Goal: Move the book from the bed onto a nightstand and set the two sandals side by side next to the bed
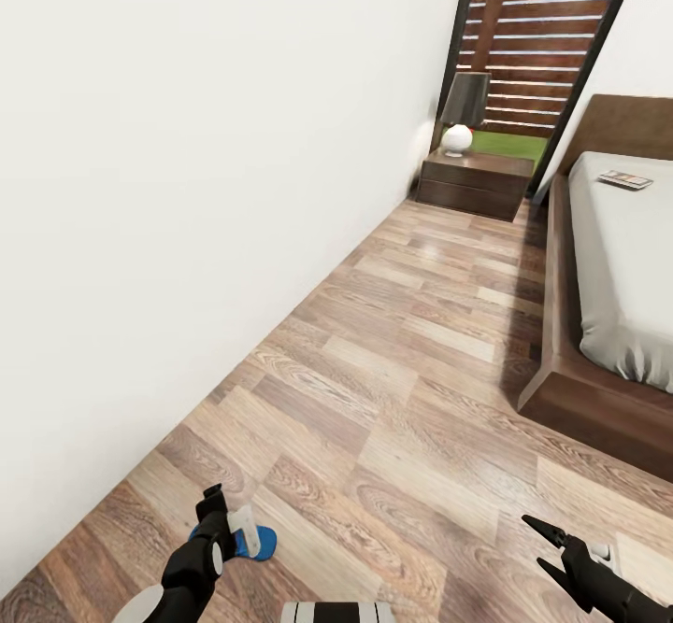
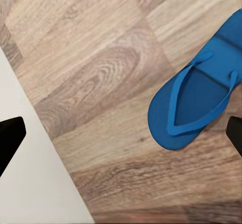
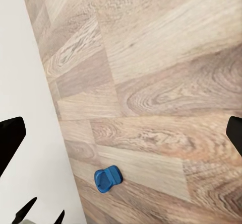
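While the head view half hides the sandal (image 1: 260, 542) behind the left end effector (image 1: 227, 508), its wrist view bares the straps. Both end effectors, right (image 1: 543, 543) included, gape. The book (image 1: 625, 178) lies near the bed's (image 1: 561, 389) head edge.

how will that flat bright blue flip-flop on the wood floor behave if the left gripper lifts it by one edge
The flat bright blue flip-flop looks thin, so it will probably sag. It seems light for its size. Lying flat on the smooth wood-plank floor, it may slide when nudged rather than tip or roll.
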Robot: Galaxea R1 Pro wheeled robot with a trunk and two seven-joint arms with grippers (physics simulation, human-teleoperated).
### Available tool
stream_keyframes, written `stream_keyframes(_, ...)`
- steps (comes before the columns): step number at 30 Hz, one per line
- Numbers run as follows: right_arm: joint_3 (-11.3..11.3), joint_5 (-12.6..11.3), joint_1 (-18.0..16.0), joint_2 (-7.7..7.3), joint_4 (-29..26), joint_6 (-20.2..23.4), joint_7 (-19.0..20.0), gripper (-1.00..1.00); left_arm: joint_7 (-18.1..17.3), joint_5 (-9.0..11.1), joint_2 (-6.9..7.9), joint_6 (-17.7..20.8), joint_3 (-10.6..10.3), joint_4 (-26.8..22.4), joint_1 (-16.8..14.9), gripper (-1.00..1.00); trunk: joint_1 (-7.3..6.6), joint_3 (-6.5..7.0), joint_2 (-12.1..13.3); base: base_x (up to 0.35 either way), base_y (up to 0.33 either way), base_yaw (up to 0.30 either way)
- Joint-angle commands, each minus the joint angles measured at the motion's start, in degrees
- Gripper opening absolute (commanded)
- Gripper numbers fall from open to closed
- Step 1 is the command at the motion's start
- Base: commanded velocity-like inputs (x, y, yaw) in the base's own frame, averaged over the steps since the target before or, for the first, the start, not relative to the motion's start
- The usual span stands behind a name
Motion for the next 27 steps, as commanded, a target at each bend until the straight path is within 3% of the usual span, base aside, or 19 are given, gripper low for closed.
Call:
stream_keyframes(1, -0.1, -0.1, 0.0, 0.01, 0.0, 0.4, 0.1, 1.0, -0.5, -0.6, 0.12, 0.3, -0.2, -0.1, 0.0, 1.0, 0.01, -0.27, 0.0, 0.0, 0.0, 0.0)
stream_keyframes(7, -0.1, -0.1, 0.0, 0.01, 0.0, 0.4, 0.1, 1.0, -0.6, -0.6, 1.01, 0.4, -0.2, -0.1, 0.0, 1.0, 0.17, -1.6, -0.1, 0.0, 0.0, 0.0)
stream_keyframes(27, -0.1, -0.1, 0.0, 0.01, 0.0, 0.4, 0.1, 1.0, -0.5, -0.6, 1.14, 0.4, -0.2, -0.4, 0.0, 1.0, 0.68, -6.03, -0.4, 0.0, 0.0, 0.0)
